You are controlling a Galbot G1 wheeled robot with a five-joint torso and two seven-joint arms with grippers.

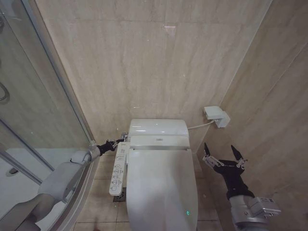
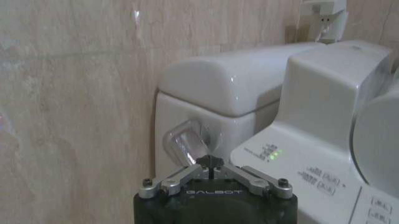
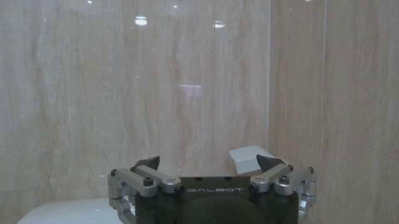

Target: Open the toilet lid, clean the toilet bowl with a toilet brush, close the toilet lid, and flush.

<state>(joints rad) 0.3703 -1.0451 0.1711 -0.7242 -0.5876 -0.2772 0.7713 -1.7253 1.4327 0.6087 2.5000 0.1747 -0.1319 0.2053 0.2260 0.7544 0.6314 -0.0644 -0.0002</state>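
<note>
Large smooth white plastic oval toilet lid (image 1: 161,185) lying shut over the bowl; chrome flush lever (image 2: 186,144) on the white cistern's (image 1: 158,127) side, left hand (image 2: 210,161) clenched, tips touching it; right hand (image 1: 224,153) released, fingers spread, held right of toilet near beige tiled wall (image 1: 144,57).

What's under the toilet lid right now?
Nothing under it shows: the large smooth white plastic toilet lid is closed, covering seat and bowl. The left hand, shut, is at the chrome flush lever.

Bathroom: toilet (image 1: 161,159), tiled walls (image 1: 144,57), shower glass (image 1: 29,96)
</note>
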